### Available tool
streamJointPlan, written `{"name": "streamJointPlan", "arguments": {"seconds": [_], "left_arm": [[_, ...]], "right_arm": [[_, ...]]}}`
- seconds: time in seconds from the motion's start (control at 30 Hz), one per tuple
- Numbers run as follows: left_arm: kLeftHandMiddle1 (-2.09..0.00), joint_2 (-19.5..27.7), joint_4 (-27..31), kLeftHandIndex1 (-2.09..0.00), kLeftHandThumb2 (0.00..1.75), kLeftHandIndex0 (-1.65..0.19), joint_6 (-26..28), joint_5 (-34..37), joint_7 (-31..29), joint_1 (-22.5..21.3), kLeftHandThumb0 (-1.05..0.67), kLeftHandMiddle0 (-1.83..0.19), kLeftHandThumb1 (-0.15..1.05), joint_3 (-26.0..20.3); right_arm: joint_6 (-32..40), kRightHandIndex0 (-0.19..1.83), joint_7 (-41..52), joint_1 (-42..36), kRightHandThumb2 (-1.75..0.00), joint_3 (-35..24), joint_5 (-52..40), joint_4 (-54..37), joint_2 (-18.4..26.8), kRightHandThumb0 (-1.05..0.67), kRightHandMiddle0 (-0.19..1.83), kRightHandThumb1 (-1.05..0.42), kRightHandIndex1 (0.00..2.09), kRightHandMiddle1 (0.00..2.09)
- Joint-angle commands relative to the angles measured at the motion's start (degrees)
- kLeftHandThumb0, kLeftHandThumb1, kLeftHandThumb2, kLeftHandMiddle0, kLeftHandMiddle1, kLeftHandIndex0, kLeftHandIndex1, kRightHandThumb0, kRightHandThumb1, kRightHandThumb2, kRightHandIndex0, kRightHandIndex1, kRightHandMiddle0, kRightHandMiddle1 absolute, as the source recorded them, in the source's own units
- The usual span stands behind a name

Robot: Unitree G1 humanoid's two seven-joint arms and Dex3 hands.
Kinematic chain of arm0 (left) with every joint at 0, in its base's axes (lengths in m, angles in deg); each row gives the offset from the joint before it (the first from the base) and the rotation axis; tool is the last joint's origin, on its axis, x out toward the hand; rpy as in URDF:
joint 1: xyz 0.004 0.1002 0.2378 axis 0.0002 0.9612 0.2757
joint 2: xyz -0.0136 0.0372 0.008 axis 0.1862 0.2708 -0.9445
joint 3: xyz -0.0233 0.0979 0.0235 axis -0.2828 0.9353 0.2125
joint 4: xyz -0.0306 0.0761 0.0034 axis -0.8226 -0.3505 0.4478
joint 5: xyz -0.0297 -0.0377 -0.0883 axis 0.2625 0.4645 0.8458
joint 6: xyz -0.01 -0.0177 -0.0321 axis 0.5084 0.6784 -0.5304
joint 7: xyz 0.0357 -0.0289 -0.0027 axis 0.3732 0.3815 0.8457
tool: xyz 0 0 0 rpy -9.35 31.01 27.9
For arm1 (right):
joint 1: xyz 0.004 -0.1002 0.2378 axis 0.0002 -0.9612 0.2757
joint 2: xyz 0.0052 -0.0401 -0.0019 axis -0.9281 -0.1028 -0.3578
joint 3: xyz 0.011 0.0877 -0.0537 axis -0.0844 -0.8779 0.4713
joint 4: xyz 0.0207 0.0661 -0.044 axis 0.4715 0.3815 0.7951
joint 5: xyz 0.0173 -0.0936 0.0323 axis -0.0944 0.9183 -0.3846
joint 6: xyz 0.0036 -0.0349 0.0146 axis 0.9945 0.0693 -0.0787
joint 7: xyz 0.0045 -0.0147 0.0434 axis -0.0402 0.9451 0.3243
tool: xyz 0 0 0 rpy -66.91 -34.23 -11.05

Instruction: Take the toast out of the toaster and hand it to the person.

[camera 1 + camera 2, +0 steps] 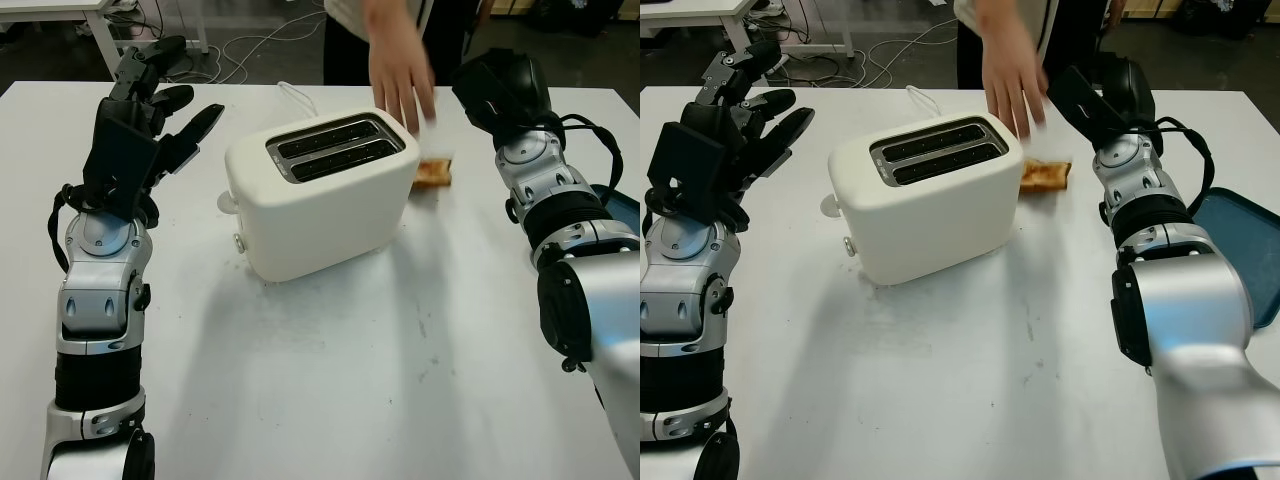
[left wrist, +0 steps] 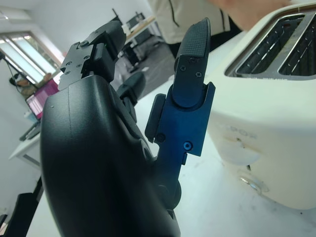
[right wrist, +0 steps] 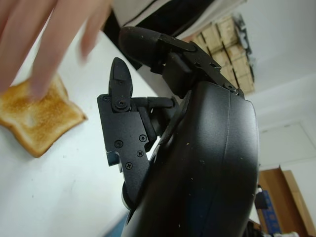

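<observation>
A cream two-slot toaster (image 1: 318, 192) stands mid-table, and I see no bread in its slots. A slice of toast (image 1: 434, 173) lies flat on the table just behind the toaster's right end. A person's hand (image 1: 400, 75) reaches down from the far side, right above that slice. My right hand (image 1: 1095, 100) hovers shut to the right of the toast, holding nothing. My left hand (image 1: 160, 105) is raised open to the left of the toaster.
The white table (image 1: 330, 390) has free room in front of the toaster. A dark blue tray (image 1: 1240, 250) lies at the right edge. Cables trail on the floor beyond the far edge.
</observation>
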Motion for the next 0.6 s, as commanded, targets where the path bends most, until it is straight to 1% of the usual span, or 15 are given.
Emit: {"name": "streamJointPlan", "arguments": {"seconds": [0.0,0.17,0.2,0.23,0.27,0.3,0.33,0.4,0.47,0.53,0.57], "left_arm": [[-0.85,0.3,-0.2,-0.61,0.03,-0.09,-1.3,-0.4,0.0,0.5,-0.48,0.00,0.92,-0.1],[-0.85,0.4,-0.1,-0.61,0.04,-0.09,-1.0,-0.1,-0.2,0.5,-0.47,0.00,0.92,-0.2],[-0.85,0.3,-0.1,-0.61,0.04,-0.09,-1.0,0.0,-0.2,0.5,-0.47,0.00,0.92,-0.3],[-0.85,0.3,-0.1,-0.61,0.04,-0.09,-1.0,0.1,-0.2,0.6,-0.47,0.00,0.92,-0.3],[-0.84,0.3,-0.1,-0.61,0.04,-0.08,-1.1,0.1,-0.3,0.6,-0.46,0.00,0.92,-0.3],[-0.84,0.3,-0.2,-0.61,0.03,-0.08,-1.2,0.1,-0.3,0.6,-0.46,0.00,0.92,-0.3],[-0.84,0.3,-0.2,-0.61,0.03,-0.08,-1.3,0.0,-0.2,0.6,-0.47,0.00,0.92,-0.3],[-0.85,0.2,-0.1,-0.61,0.03,-0.09,-1.2,0.0,-0.1,0.5,-0.47,0.00,0.92,-0.3],[-0.85,0.2,0.0,-0.61,0.03,-0.09,-1.1,-0.2,0.0,0.6,-0.47,0.00,0.92,-0.2],[-0.85,0.3,-0.1,-0.61,0.03,-0.09,-1.2,-0.3,0.0,0.6,-0.47,0.00,0.92,-0.2],[-0.85,0.4,-0.1,-0.61,0.04,-0.09,-1.2,-0.3,-0.1,0.7,-0.47,0.00,0.92,-0.2]], "right_arm": [[-0.5,0.63,-0.3,0.0,-0.28,0.0,-0.3,-0.1,0.2,-0.19,0.46,-0.92,1.75,1.64],[0.2,0.61,-1.0,0.3,-0.28,1.0,0.7,0.0,0.3,-0.18,0.45,-0.92,1.75,1.63],[0.3,0.61,-1.0,0.4,-0.28,0.9,0.5,-0.1,0.3,-0.18,0.47,-0.92,1.75,1.55],[0.4,0.60,-0.8,0.4,-0.29,0.8,0.2,-0.1,0.2,-0.18,0.53,-0.92,1.75,1.38],[0.4,0.60,-0.4,0.5,-0.30,0.4,-0.3,-0.1,0.1,-0.18,0.58,-0.92,1.75,1.28],[0.3,0.60,-0.5,0.4,-0.30,0.4,-0.3,-0.2,0.1,-0.18,0.59,-0.92,1.75,1.26],[0.1,0.61,-0.6,0.4,-0.30,0.3,-0.4,-0.2,0.1,-0.18,0.59,-0.92,1.75,1.30],[0.2,0.60,-0.7,0.4,-0.29,0.3,-0.3,-0.1,0.1,-0.16,0.51,-0.92,1.75,1.50],[0.0,0.60,-0.4,0.3,-0.28,0.0,-0.6,-0.1,0.2,-0.16,0.48,-0.92,1.75,1.57],[-0.2,0.60,-0.2,0.3,-0.28,-0.2,-0.7,-0.2,0.1,-0.17,0.58,-0.92,1.75,1.29],[-0.4,0.61,-0.4,0.2,-0.28,0.1,-0.3,-0.2,0.2,-0.17,0.60,-0.92,1.75,1.27]]}}
